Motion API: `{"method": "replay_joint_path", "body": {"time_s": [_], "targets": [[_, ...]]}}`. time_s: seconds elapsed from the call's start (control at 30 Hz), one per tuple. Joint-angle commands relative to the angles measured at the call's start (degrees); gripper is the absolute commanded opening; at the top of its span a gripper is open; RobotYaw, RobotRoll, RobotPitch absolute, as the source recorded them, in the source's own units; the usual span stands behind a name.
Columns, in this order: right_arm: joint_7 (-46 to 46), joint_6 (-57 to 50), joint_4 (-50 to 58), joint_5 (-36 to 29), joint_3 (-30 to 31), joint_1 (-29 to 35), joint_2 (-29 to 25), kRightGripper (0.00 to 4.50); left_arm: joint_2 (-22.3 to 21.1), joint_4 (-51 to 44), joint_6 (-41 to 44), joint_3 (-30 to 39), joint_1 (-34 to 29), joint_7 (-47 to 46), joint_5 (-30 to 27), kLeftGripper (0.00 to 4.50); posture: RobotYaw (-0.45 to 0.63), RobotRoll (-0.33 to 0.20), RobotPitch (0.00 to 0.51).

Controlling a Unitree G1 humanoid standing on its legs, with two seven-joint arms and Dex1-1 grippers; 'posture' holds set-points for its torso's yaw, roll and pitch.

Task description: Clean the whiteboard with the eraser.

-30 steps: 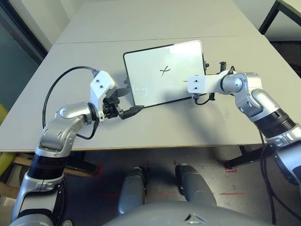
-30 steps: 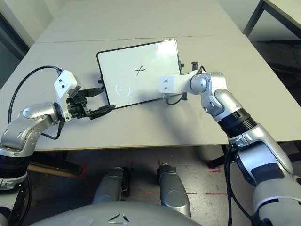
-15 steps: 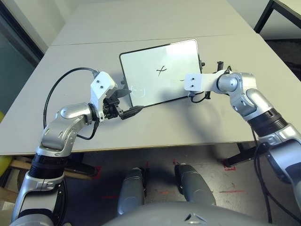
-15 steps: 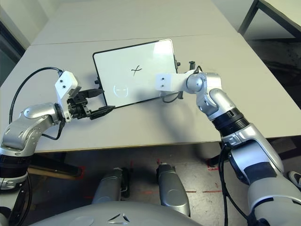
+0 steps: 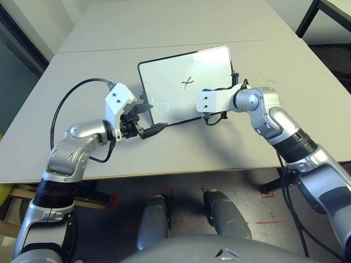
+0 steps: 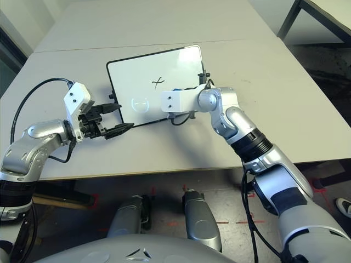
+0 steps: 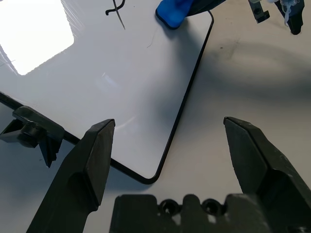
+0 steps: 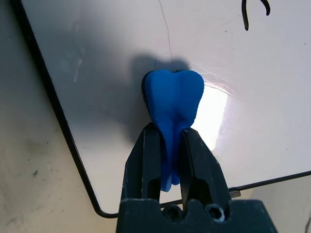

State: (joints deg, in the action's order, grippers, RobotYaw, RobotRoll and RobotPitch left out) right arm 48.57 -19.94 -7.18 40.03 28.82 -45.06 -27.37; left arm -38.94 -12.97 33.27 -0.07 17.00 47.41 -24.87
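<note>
Desk (image 5: 120, 159): bearing the whiteboard (image 5: 164, 82)
Right claw (image 8: 166, 145): pinching the blue eraser (image 8: 172, 97) over the board
Left claw (image 7: 169, 124): spreading beside the board
Risk: black cross (image 5: 187, 83) possibly surviving, uneven pressure skipping it or skidding the unheld board

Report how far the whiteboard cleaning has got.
In hand: the right jaws grip the blue eraser over the whiteboard. Possibly done: the board's area near the eraser shows no black ink, though I can't tell whether it was wiped. Left: the black cross-shaped mark remains to be erased.
</note>
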Motion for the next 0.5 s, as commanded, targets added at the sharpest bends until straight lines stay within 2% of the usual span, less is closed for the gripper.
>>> {"method": "replay_joint_path", "body": {"time_s": [0.03, 0.27, 0.5], "targets": [[1.27, 0.32, -1.63, 1.03, 0.52, 0.43, -2.13, 0.33, -0.30, -0.56, -0.09, 0.09, 0.05, -0.04, 0.55, 4.50, -0.15, 0.000, 0.112], [2.34, 0.67, -1.82, 0.85, -1.07, 1.92, -7.61, 0.33, 0.01, -0.43, 0.05, 0.00, 0.32, -0.17, 0.38, 4.50, -0.16, 0.000, 0.116], [2.06, -0.04, -1.85, 0.40, -2.08, -0.06, -7.78, 0.33, 0.02, 0.76, -0.14, 0.25, 1.09, -0.04, 0.41, 4.50, -0.16, 0.000, 0.118]]}}
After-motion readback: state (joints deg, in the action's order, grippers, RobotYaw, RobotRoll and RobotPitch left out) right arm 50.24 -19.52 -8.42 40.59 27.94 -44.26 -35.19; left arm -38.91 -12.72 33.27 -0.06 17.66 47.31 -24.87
